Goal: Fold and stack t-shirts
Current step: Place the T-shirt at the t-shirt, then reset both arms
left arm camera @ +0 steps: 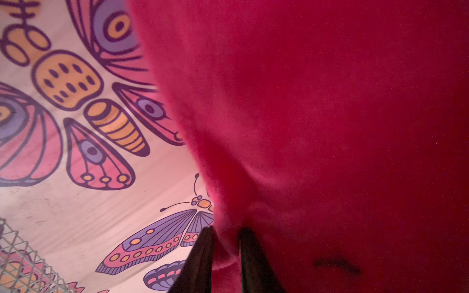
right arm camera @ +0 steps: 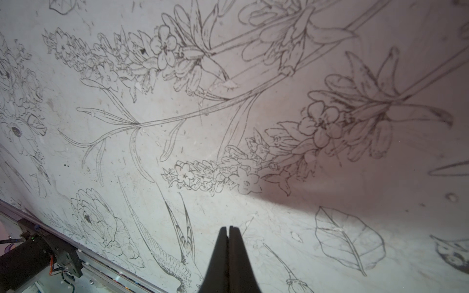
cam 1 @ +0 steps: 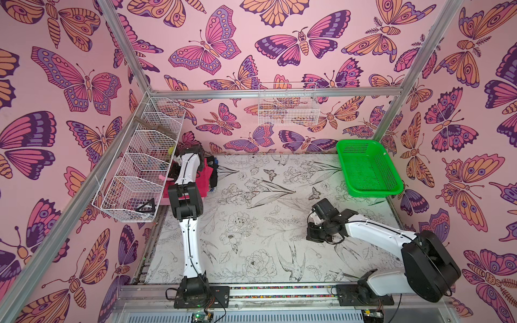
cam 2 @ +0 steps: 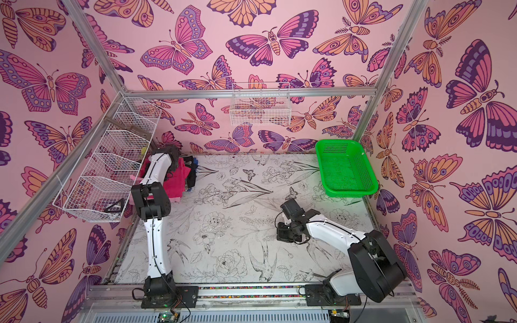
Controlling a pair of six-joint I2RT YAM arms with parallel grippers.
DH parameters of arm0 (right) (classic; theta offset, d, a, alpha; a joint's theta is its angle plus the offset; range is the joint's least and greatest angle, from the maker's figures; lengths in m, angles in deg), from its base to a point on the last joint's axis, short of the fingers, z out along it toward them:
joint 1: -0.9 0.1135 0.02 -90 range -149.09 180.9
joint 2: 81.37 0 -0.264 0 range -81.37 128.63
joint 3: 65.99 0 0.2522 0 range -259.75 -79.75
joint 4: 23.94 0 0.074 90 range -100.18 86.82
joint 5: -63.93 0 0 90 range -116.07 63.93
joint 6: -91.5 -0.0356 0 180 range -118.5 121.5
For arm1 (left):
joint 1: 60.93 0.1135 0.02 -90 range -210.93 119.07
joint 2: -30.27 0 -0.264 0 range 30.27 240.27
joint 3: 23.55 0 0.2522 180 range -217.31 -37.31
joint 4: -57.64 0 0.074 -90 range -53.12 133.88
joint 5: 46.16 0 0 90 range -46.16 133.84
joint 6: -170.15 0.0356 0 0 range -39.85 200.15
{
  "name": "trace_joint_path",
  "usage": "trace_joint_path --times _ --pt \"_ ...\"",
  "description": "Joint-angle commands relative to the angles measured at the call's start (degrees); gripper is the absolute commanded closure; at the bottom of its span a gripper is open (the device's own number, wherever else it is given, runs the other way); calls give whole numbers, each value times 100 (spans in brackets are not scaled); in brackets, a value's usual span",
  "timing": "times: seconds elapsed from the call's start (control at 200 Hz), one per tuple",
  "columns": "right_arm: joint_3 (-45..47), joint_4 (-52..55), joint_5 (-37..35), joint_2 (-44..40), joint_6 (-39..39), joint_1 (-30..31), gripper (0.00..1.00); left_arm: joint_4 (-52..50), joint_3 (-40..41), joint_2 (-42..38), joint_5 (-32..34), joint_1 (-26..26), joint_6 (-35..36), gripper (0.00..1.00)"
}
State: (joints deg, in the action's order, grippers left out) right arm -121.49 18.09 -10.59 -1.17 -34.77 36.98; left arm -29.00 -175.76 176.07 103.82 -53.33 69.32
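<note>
A pile of t-shirts lies in the far left corner of the table in both top views. A crimson t-shirt [cam 1: 206,179] [cam 2: 179,181] lies on top, with dark ones [cam 1: 214,173] [cam 2: 193,174] beside it. My left arm [cam 1: 186,167] reaches over the pile and hides part of it. In the left wrist view my left gripper [left arm camera: 225,229] is partly open at a fold of the crimson t-shirt [left arm camera: 317,114], which fills most of that view. My right gripper [right arm camera: 227,227] is shut and holds nothing, low over the bare printed table [right arm camera: 228,152] at the right middle.
A green mesh basket [cam 1: 369,167] [cam 2: 347,167] stands at the far right of the table. White wire baskets hang on the left wall [cam 1: 140,167] and the back wall [cam 1: 288,109]. The right arm [cam 1: 369,228] lies across the near right of the flower-printed table [cam 1: 251,223].
</note>
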Motion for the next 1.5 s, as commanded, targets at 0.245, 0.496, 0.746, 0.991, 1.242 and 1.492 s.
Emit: trace_joint_path --times 0.245,0.496,0.746,0.991,1.242,1.492 --pt "-107 228 -90 -81 44 -43 100 -53 -255 -561 -269 -376 -74 61" --pt "-82 297 -134 -165 24 -47 100 -67 -503 -604 -54 -1052 50 58" --pt "-154 446 -309 -330 -38 -44 100 -212 -59 -828 -31 -2066 -111 58" --pt "-629 1170 -1278 -883 -105 -45 49 -630 89 -1315 -1615 -3494 -670 44" --pt "-1572 2137 -2022 -1099 147 -47 1 -34 1407 -2637 -4194 -4167 -1369 30" --pt "-2620 3132 -2636 -1635 263 -42 1 1039 3456 -4702 -5117 -4525 -1804 26"
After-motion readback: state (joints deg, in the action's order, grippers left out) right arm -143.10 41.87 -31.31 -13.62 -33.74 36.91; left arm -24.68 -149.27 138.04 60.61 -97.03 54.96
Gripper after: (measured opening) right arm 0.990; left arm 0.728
